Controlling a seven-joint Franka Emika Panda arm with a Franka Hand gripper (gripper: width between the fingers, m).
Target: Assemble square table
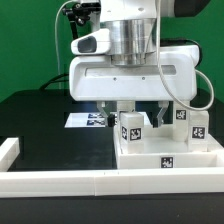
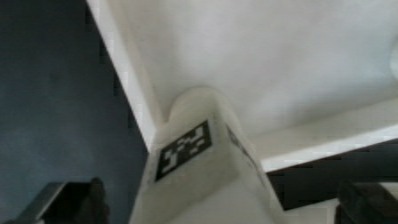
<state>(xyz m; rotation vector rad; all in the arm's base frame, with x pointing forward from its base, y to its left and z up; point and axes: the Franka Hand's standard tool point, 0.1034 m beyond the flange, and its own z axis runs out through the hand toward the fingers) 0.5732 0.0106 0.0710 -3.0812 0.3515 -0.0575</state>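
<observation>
The square table's top is a white slab (image 1: 165,160) with a raised rim and a tag on its front edge, lying at the exterior view's lower right. A white tagged leg (image 1: 132,127) stands upright on its near-left corner. My gripper (image 1: 138,113) hangs straight over that leg, open. In the wrist view the leg (image 2: 192,150) rises between my dark fingertips (image 2: 71,203), with a gap on each side, and the gripper (image 2: 222,208) holds nothing. The slab (image 2: 267,70) fills the background. Two more legs (image 1: 180,115) (image 1: 198,128) stand on the slab's right side.
The marker board (image 1: 88,120) lies flat on the black table behind the slab, to the exterior view's left. A long white border bar (image 1: 60,181) runs along the front edge, with another bar end (image 1: 8,150) at the far left.
</observation>
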